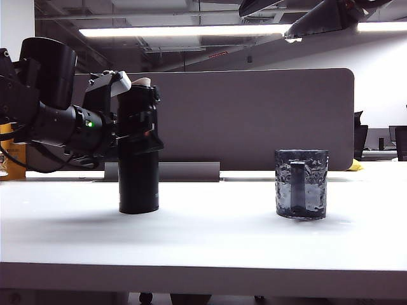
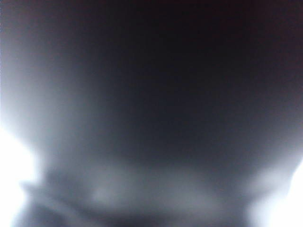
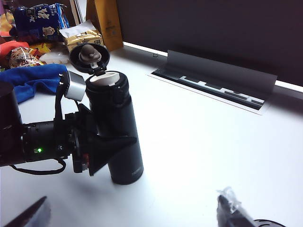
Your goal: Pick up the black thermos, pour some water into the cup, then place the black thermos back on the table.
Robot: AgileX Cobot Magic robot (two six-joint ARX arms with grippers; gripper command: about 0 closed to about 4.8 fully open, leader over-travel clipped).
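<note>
The black thermos (image 1: 138, 184) stands upright on the white table (image 1: 210, 241), left of centre, its flip lid (image 3: 89, 53) hinged open above the pale spout. My left gripper (image 1: 149, 136) reaches in from the left, open, its jaws astride the thermos's upper body (image 3: 118, 118); the thermos still rests on the table. The left wrist view is a dark blur. The cup (image 1: 301, 184), a dark bumpy glass mug, stands apart to the right with its handle facing the camera. No water shows. My right gripper (image 3: 130, 215) hangs open and empty above the table.
A grey partition panel (image 1: 254, 114) runs along the back of the table. A cable flap (image 3: 218, 78) lies open beside it. In the right wrist view, a blue cloth (image 3: 33, 78), snack bags (image 3: 38, 19) and a yellow box (image 3: 106, 21) crowd the space beyond the thermos.
</note>
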